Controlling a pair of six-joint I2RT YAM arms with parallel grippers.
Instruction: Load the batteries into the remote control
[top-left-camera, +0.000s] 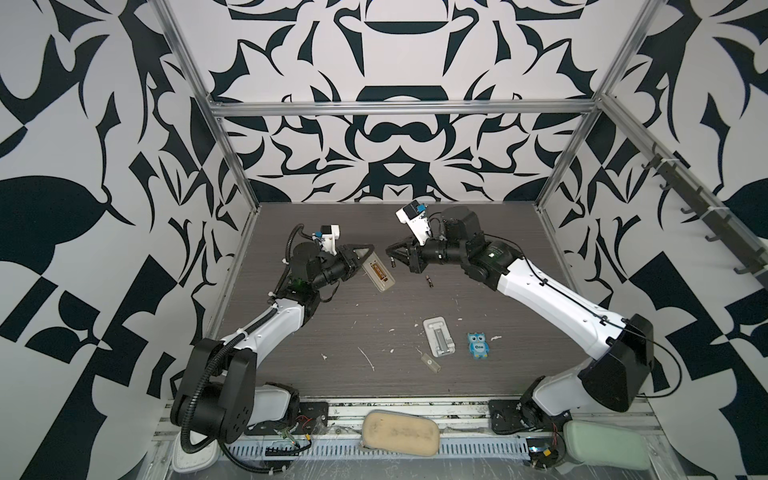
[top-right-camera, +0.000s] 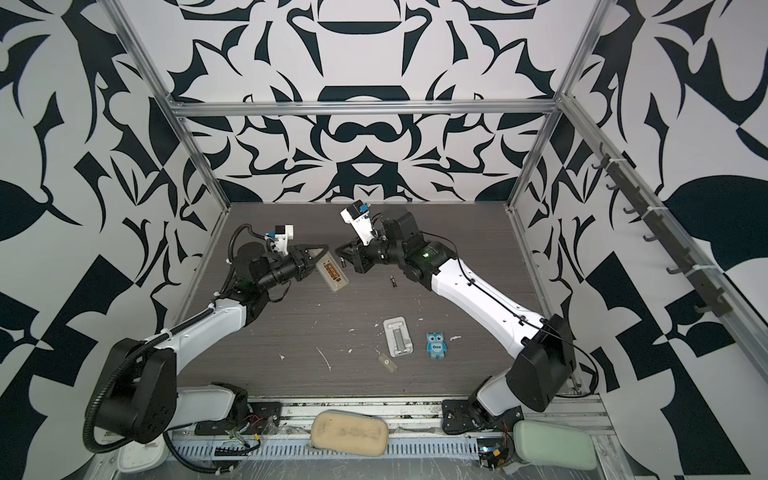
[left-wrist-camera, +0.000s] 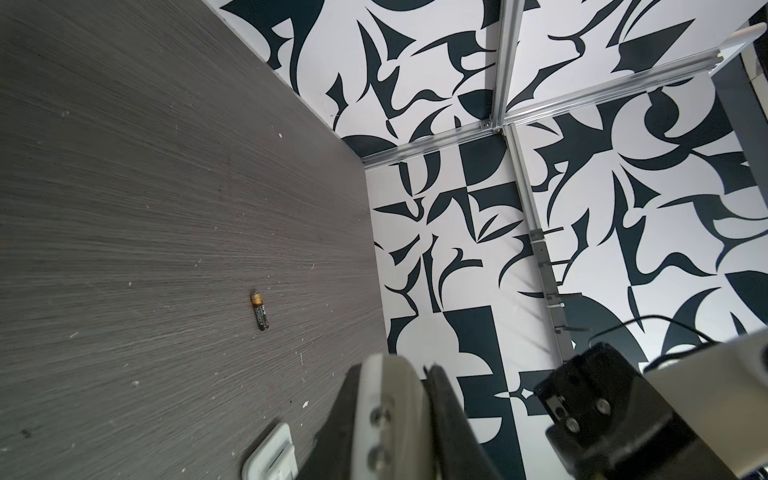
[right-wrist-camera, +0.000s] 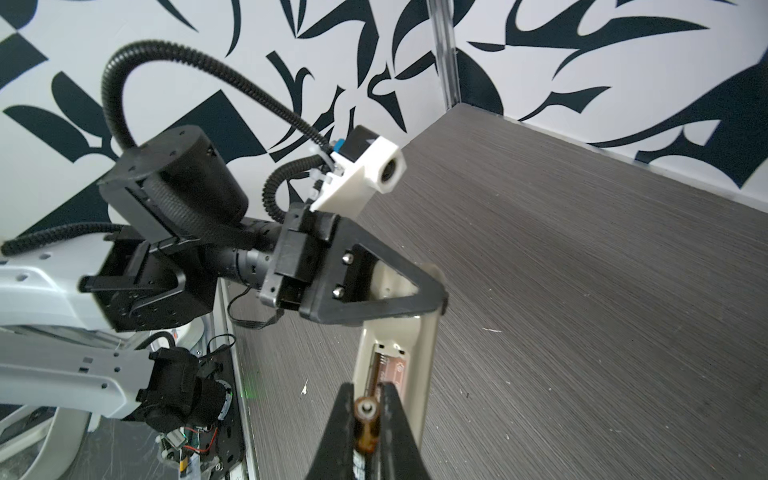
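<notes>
The table (top-left-camera: 332, 324) lies open centrally; a loose battery (top-left-camera: 429, 283), white stand (top-left-camera: 439, 337) and owl figure (top-left-camera: 478, 345) seemingly crowd its right.

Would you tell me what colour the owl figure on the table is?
The owl figure is light blue, clearest in a top view.

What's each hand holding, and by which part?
The left hand holds the remote control by one end. The right hand pinches a battery across its sides, near its brass-coloured end.
</notes>
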